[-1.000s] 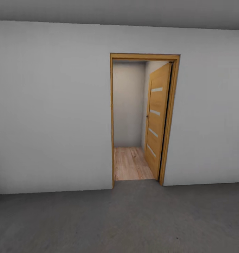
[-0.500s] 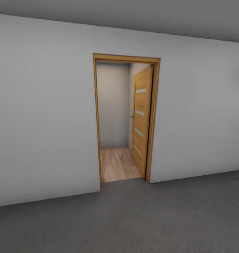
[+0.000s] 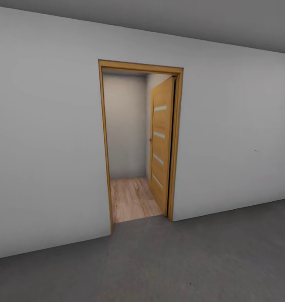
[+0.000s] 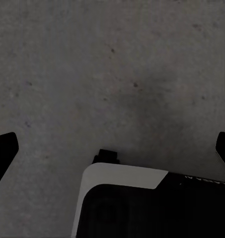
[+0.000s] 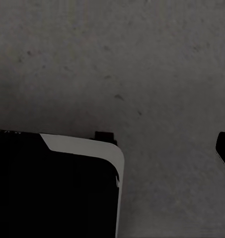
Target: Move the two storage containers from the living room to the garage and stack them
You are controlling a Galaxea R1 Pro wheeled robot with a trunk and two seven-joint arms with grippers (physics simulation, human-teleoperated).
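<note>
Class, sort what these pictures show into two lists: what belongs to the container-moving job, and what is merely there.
Belongs to the job:
- concrete floor
- left gripper, open, holding nothing

Merely there:
- open wooden door
- door frame
- wood plank flooring
- white wall

A plain white-grey wall [image 3: 46, 138] is filling most of the scene, with a grey ceiling [image 3: 180, 16] running above it. A wooden door frame [image 3: 104, 142] is standing in the wall, and its door [image 3: 160, 147], with pale horizontal strips, is hanging open into the space beyond. Light wood planks [image 3: 132, 199] are showing through the doorway. Dark grey concrete floor [image 3: 180, 260] is spreading across the foreground.
</note>
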